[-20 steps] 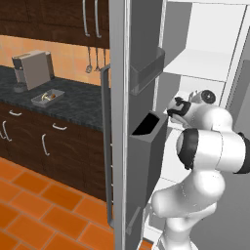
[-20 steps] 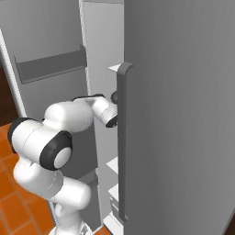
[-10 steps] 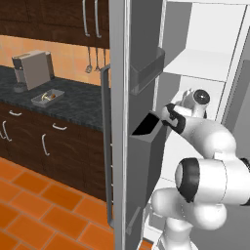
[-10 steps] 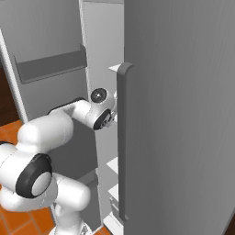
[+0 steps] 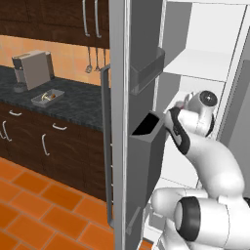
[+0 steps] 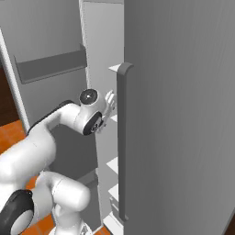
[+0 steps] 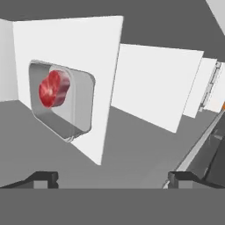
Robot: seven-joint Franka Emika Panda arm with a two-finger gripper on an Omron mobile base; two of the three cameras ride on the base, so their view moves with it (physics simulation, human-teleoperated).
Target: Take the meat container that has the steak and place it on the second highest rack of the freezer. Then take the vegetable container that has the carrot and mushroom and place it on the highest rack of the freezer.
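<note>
Arm drawn back, farther from freezer (image 5: 205, 63) shelves | tool (image 7: 112, 178) released | meat container (image 7: 66, 103) with steak (image 7: 53, 88) shelved

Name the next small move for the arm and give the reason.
Probably withdraw from the freezer toward the vegetable container on the counter. The meat container with the steak already sits on a white shelf, and the gripper is open, apart from it.
</note>
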